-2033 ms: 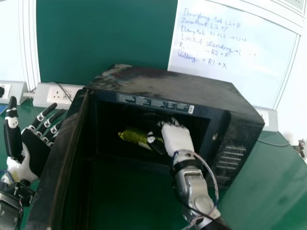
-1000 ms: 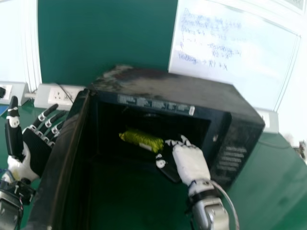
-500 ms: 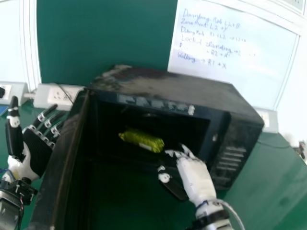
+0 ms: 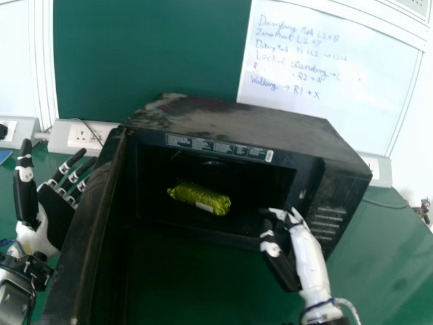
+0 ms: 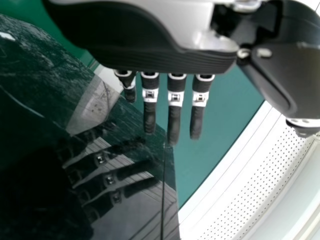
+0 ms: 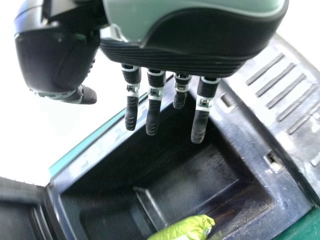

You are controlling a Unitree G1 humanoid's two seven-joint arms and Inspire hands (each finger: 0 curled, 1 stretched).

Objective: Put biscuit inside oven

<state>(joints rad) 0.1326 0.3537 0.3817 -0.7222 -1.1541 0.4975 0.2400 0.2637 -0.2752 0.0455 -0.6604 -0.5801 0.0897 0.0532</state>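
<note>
My right hand [image 4: 308,254] is at the right front of the oven's opening, apart from the biscuit packet, its fingers relaxed and holding nothing. In the right wrist view the right hand [image 6: 175,57] has straight fingers, with the yellow-green packet [image 6: 187,228] beyond them in the cavity. The biscuit packet [image 4: 199,198] lies on its side inside the black oven [image 4: 230,118], whose door [image 4: 88,230] stands wide on the left. Beyond the door, at the far left, my left hand [image 4: 55,215] is open; in the left wrist view the left hand [image 5: 150,40] has straight fingers beside the glossy door panel [image 5: 35,100].
The green table [image 4: 379,250] extends right of the oven. Wall sockets [image 4: 81,135] are behind the door at the left, and a whiteboard [image 4: 325,81] hangs behind the oven. A thin cable [image 4: 385,203] runs along the table on the right.
My right hand has come away from the packet, out of the cavity and toward the right front. The packet stays inside the oven. The left hand has shifted only slightly.
</note>
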